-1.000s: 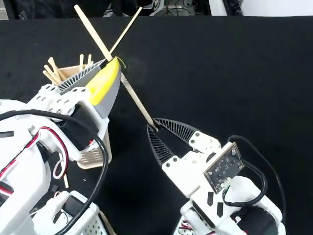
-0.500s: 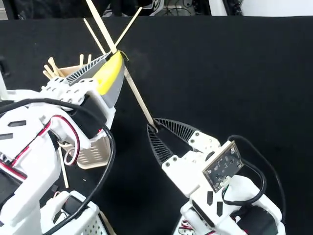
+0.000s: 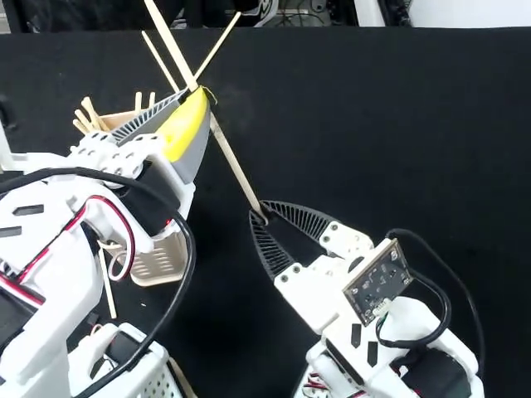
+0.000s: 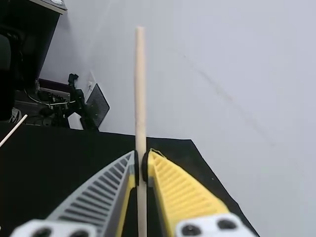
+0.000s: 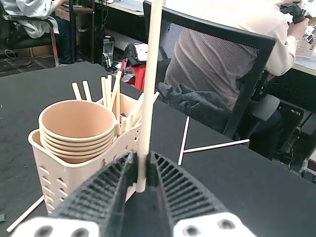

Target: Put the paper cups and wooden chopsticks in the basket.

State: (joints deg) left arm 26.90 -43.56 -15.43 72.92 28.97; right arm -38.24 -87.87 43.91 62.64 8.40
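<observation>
right gripper (image 3: 261, 217): lower centre of the high view. Its black ribbed plastic jaws are pinched narrow on the blunt lower end of a chopstick (image 5: 150, 74), a pale, round wooden stick.
hidden stretch: from those tips the stick slants toward the upper left and slips behind the left gripper. Whether one stick or two in line run there cannot be told.
basket (image 3: 158, 264): left of centre in the high view. It is beige slotted plastic with straight walls, and the left arm (image 3: 75, 240), a white shell with looping cables, covers most of it.
paper cups (image 5: 76, 121): a nested tan stack with smooth rolled rims stands inside the basket. Only the top cup's mouth shows whole.
standing chopsticks (image 3: 90, 120): thin wooden ends poke up from the basket at the upper left. Their lower parts are hidden.
left gripper (image 3: 195, 93): upper left of the high view. It has one yellow jaw and one grey, both ribbed, clamped tight on the chopstick, whose far end runs off the top edge.
loose chopsticks (image 3: 217, 46): two slim sticks lie on the matte black table cloth (image 3: 373, 124) near the top edge, just beyond the left gripper, outside the basket.
</observation>
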